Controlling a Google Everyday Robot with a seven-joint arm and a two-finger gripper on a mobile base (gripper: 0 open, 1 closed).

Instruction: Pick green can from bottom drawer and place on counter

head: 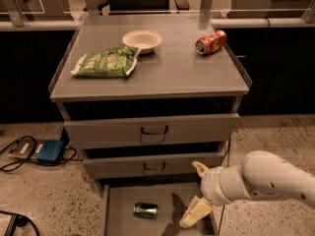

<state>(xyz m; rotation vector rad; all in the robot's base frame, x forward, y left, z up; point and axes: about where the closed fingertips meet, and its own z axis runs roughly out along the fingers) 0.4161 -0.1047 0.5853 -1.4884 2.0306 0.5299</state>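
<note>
The green can (145,210) lies on its side on the grey floor of the open bottom drawer (118,215), left of centre. My gripper (196,191) reaches in from the right on a white arm, over the drawer's right part, to the right of the can and apart from it. Its two cream fingers are spread, one (200,168) up near the middle drawer front and one lower, with nothing between them. The counter (167,73) is the grey top of the cabinet above.
On the counter lie a flat green snack bag (106,62), a white bowl (142,39) and an orange-red can (210,42) on its side. Two upper drawers (153,130) with dark handles are slightly open. A blue box (49,151) with cables sits on the floor at left.
</note>
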